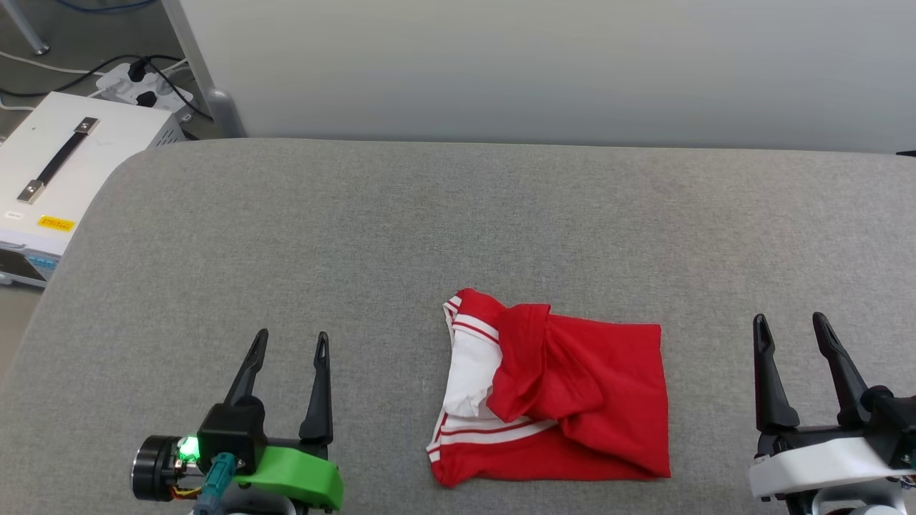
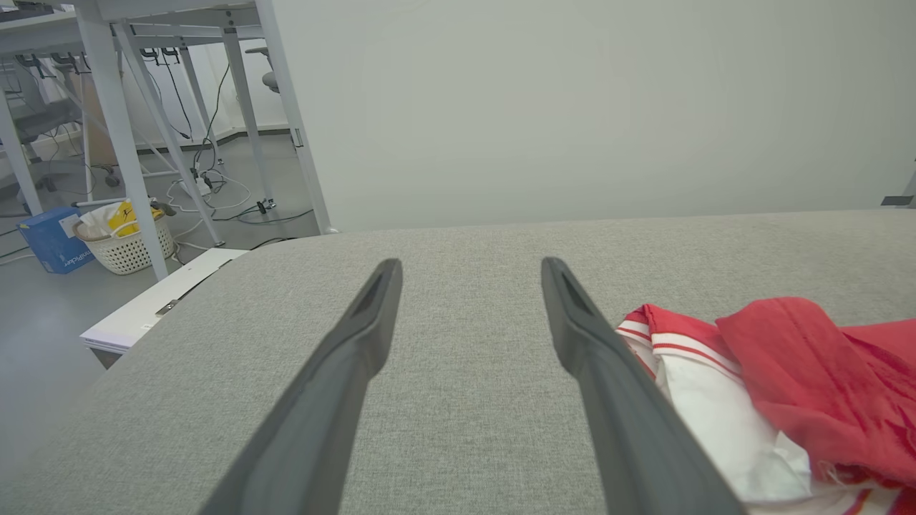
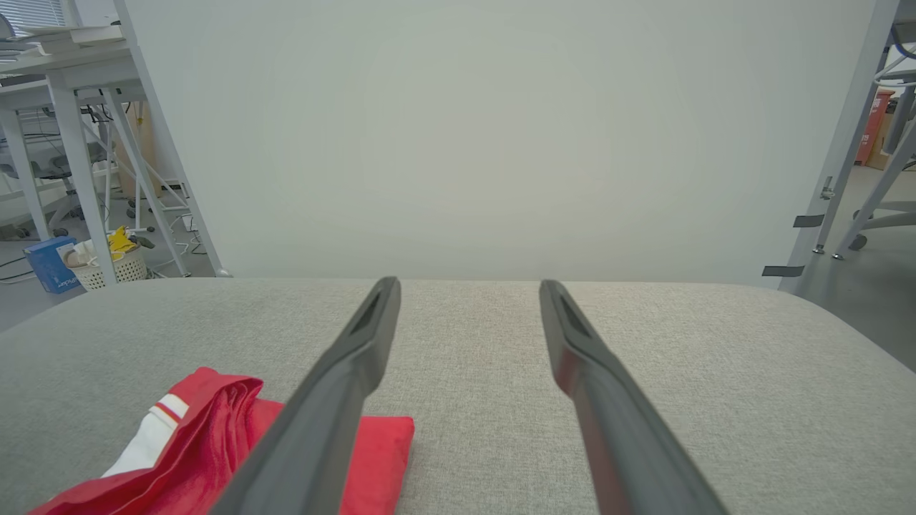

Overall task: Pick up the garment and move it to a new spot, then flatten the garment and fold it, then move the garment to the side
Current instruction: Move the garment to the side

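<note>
Left pincer [image 1: 293,334] spread, empty | right pincer [image 1: 788,317] spread, empty | garment [image 1: 572,400] folded between, touching neither

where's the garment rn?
Head view: garment lies on the grey surface near its front edge, between left gripper and right gripper, touching neither.

A lab or office: white-framed desks [image 2: 122,143], floor cables [image 2: 215,187], a power strip [image 1: 139,82].

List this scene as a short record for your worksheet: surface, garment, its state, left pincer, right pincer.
surface: grey fabric-covered table
garment: red, with a white sleeve and striped trim
state: roughly folded, rumpled, lying between the two pincers
left pincer: open, empty, left of the garment, not touching it
right pincer: open, empty, right of the garment, not touching it
</note>
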Controlling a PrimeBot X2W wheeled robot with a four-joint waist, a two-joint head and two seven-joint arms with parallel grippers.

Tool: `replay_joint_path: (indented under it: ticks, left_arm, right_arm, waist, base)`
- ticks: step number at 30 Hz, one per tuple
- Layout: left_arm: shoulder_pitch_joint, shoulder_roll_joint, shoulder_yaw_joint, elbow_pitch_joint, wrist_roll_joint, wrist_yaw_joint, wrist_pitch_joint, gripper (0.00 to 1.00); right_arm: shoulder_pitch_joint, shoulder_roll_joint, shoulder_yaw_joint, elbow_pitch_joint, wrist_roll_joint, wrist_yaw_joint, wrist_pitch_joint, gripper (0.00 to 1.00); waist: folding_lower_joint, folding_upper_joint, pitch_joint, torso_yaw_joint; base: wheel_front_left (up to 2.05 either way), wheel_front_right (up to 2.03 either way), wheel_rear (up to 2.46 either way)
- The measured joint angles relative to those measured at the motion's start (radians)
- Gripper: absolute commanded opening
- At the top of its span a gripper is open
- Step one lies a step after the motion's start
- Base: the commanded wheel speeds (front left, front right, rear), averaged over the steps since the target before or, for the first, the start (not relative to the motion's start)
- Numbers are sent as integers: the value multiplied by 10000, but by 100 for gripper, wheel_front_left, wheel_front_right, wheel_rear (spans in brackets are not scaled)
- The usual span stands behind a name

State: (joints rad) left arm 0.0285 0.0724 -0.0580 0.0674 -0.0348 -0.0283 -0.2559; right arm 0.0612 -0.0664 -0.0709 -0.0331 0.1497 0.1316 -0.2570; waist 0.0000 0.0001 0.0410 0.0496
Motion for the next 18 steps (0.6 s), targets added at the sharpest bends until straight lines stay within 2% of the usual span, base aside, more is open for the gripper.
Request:
replay_joint_path:
  ticks: [18]
  left_arm:
    - [284,-33,-13,-107,-13,-40,0,100]
  right_arm:
    - [465,136,29,-274,-174,0,0,100]
  waist:
    - [0,0,-307,149]
  base:
    - [0,0,0]
